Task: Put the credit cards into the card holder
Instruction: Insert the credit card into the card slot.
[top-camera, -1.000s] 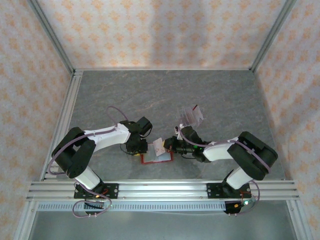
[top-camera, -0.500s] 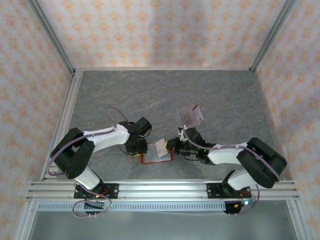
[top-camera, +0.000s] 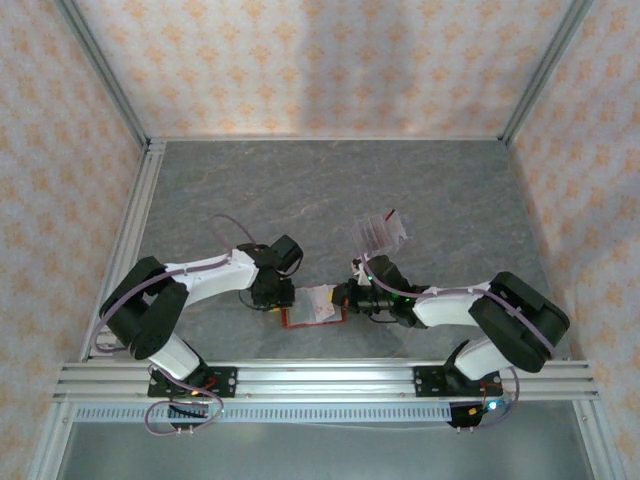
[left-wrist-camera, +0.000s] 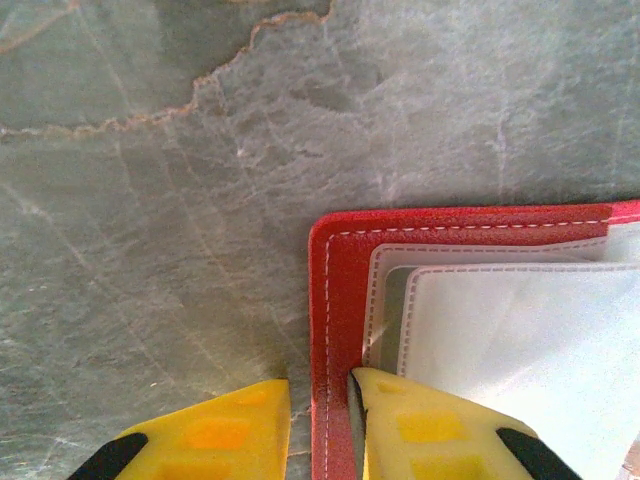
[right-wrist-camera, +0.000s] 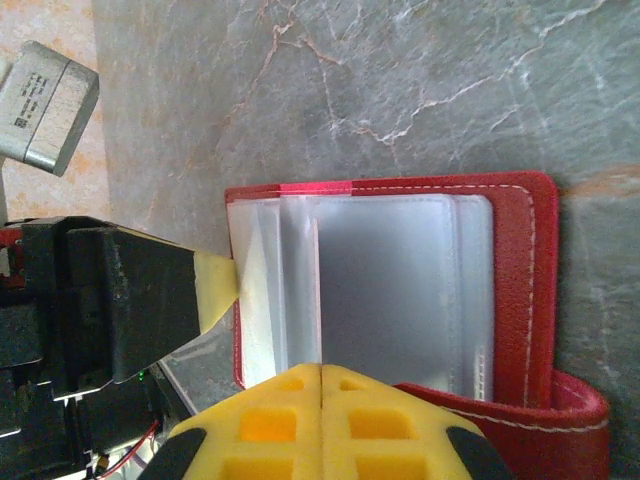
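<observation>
L gripper (left-wrist-camera: 318, 388) stands part open astride the left cover edge of the open card holder (top-camera: 314, 324), which lies flat on the table (top-camera: 330, 190) betw. the arms. R gripper (right-wrist-camera: 320, 372) has its jaws together at the sleeves (right-wrist-camera: 400, 290), w/ one credit card (top-camera: 318, 300) over them. I judge insertion underway: seating unconfirmed, other cards not yet loaded.

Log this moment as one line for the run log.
left tool: part open astride card holder edge | right tool: shut on credit card over open sleeves | stage: card at sleeves, insertion unconfirmed
</observation>
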